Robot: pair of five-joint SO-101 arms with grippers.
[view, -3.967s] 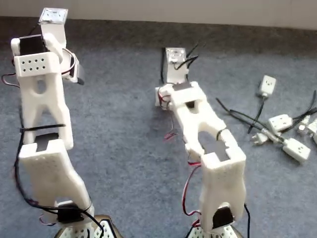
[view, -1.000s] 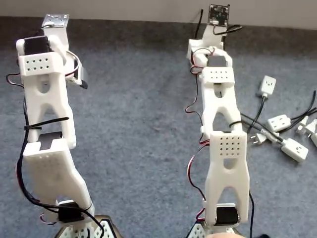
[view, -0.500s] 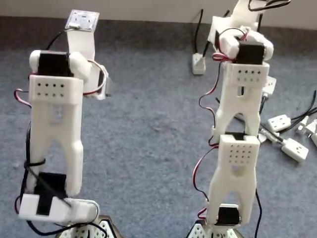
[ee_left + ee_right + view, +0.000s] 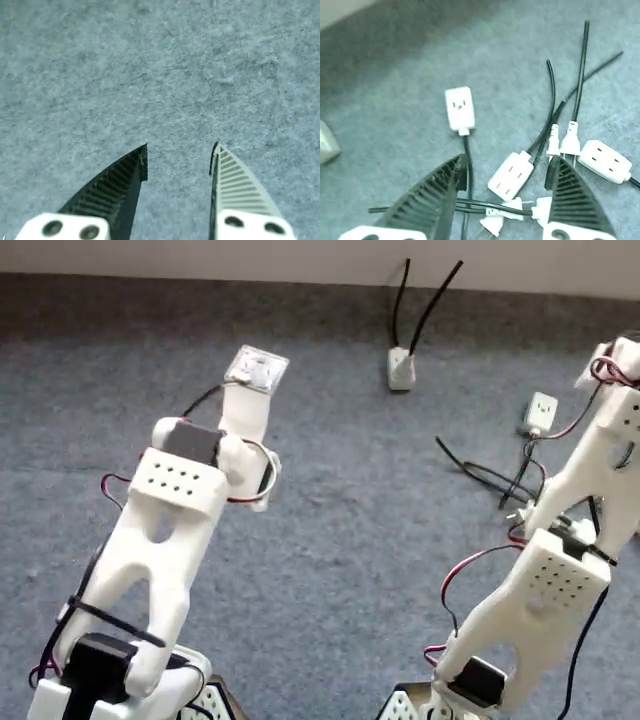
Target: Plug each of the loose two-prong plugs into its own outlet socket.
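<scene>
- Left claw (image 4: pixel 178 155): spread wide, one finger black, one pale, both ribbed on the inner face. Hangs over bare grey carpet (image 4: pixel 150 65), gripping nothing.
- Right claw (image 4: pixel 507 167): spread likewise, empty. Hangs above the heap of cords and fittings near the carpet's right edge.
- Single socket (image 4: pixel 459 107): white, oblong, slotted face up, black cord leaving the end nearer the claw. Lies apart from the heap, toward the far edge.
- Flat socket block (image 4: pixel 510 176): white, slots on top, lying askew, seen between the right claw's fingers.
- Long socket block (image 4: pixel 606 161): white, several slot pairs along the top, at the heap's outer side.
- Two-prong plugs (image 4: pixel 570 142): white, a pair side by side between the two blocks, black cords running away from the claw, seated in no socket.
- Third plug (image 4: pixel 492 225): white, prongs bare, crossed by a thin black cord.
- Small white block (image 4: pixel 400 368): near the far edge, two black cords rising from it.
</scene>
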